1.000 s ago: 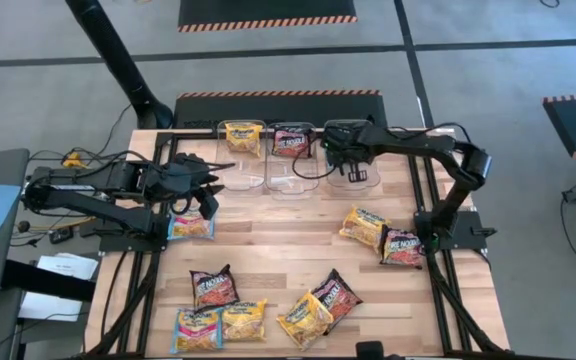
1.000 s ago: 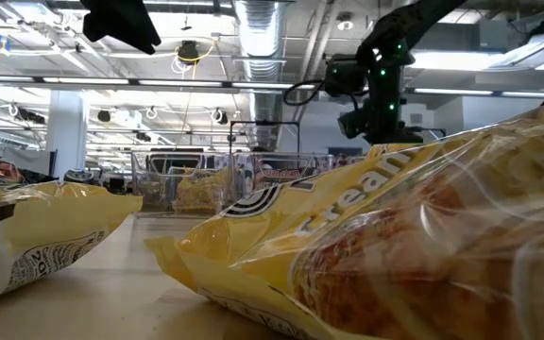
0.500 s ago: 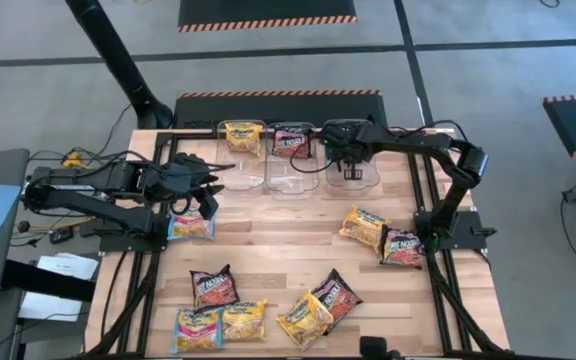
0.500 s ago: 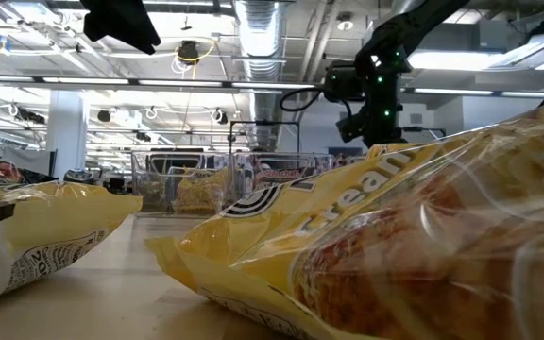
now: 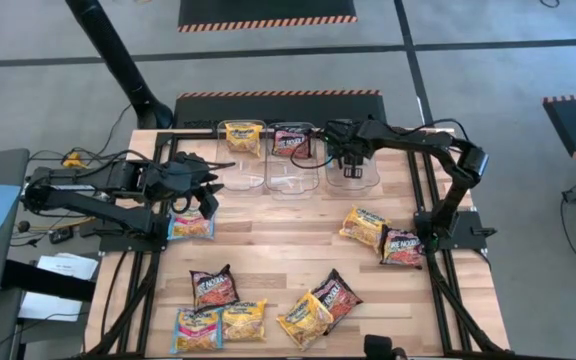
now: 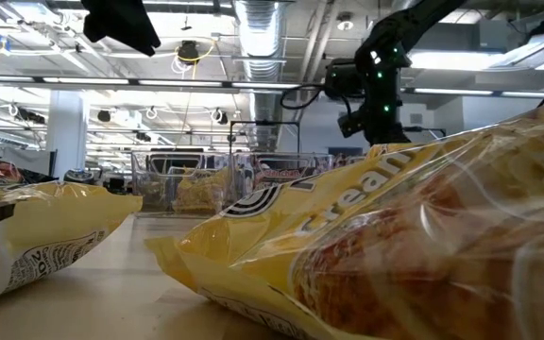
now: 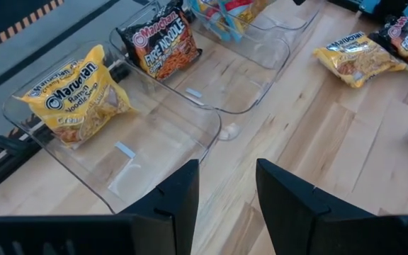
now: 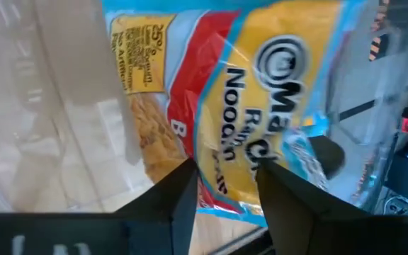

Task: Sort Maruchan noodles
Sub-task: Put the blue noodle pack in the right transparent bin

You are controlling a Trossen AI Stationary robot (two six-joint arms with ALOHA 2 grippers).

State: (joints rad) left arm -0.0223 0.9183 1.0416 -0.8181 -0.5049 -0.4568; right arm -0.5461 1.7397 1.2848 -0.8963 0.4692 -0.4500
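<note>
Three clear bins stand along the far edge. The left bin [image 5: 240, 150] holds a yellow Maruchan packet [image 7: 76, 95], and the middle bin [image 5: 290, 160] holds a maroon one [image 7: 163, 42]. My right gripper [image 5: 351, 168] hangs open over the right bin [image 5: 368, 178], pointing steeply down. Just beyond its fingers a light-blue and orange packet [image 8: 261, 92] fills the right wrist view. My left gripper [image 7: 227, 170] waits open above the table's left side, facing the bins, with nothing between its fingers. My right gripper is opening to let go of the light-blue packet's lower edge [image 8: 222, 191], one finger on either side of it. Whether the fingers touch the packet, I cannot tell. The packet lies inside the right bin against its clear wall.
Loose packets lie on the wood: a blue one [image 5: 190, 228] by the left arm, a yellow [image 5: 365, 226] and a maroon one [image 5: 403, 246] at the right, and several [image 5: 258, 310] near the front edge. A yellow packet [image 6: 395, 246] blocks much of the low view.
My right gripper has stayed over the right bin and rolled a little about its own pointing line. My left arm has kept still.
</note>
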